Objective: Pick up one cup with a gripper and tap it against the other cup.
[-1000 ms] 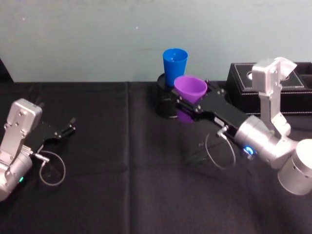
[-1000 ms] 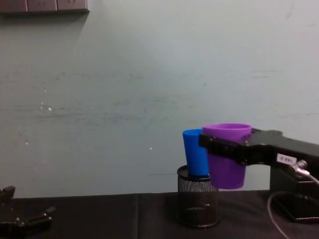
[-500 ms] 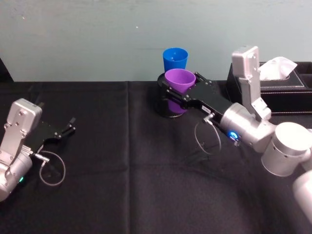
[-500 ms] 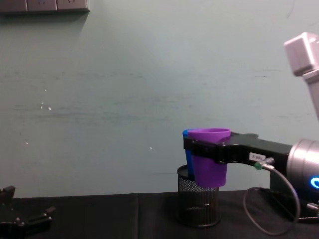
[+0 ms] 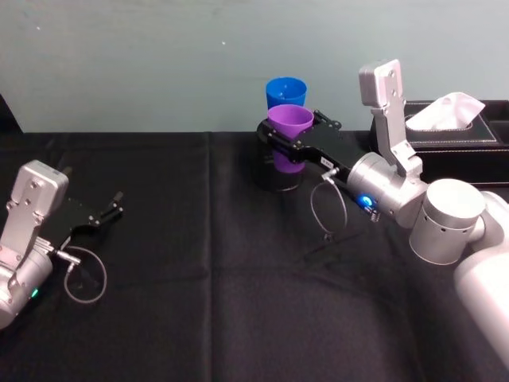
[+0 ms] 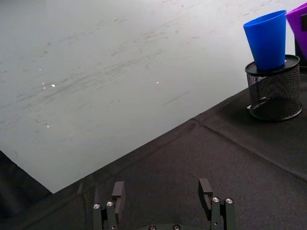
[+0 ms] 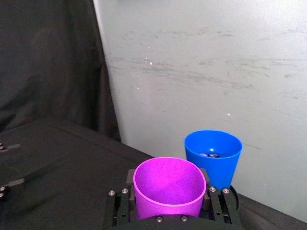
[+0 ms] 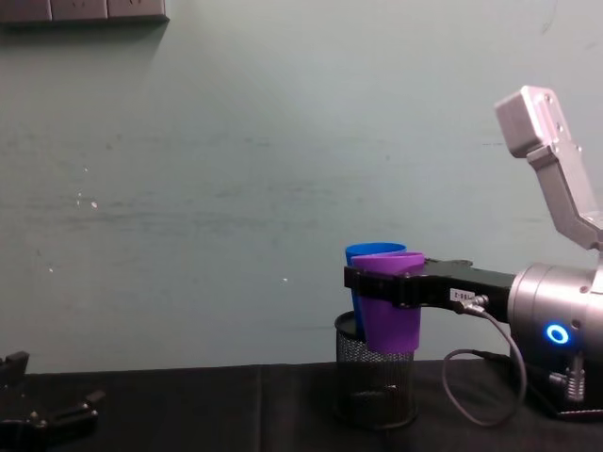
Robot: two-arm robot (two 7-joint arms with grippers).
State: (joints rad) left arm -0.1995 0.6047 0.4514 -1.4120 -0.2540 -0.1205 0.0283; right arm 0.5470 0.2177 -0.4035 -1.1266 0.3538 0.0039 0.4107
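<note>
The left gripper (image 5: pixel 106 213) is parked above the bench (image 5: pixel 199 278) at far left, fingers spread. Near the middle, the blue cup (image 5: pixel 285 91) stands atop a black mesh pen holder (image 8: pixel 375 391). The right gripper (image 5: pixel 293 142), pinching the purple cup (image 5: pixel 289 121) below its rim, has carried it leftward over the last second. It now hangs just in front of the blue cup, so the tap looks imminent, though I cannot confirm contact. A tissue box (image 5: pixel 453 131) sits to the right, out of the way.

Right gripper (image 5: pixel 290 131) extended, jaws clamped; left gripper (image 5: pixel 118 204) parked.
</note>
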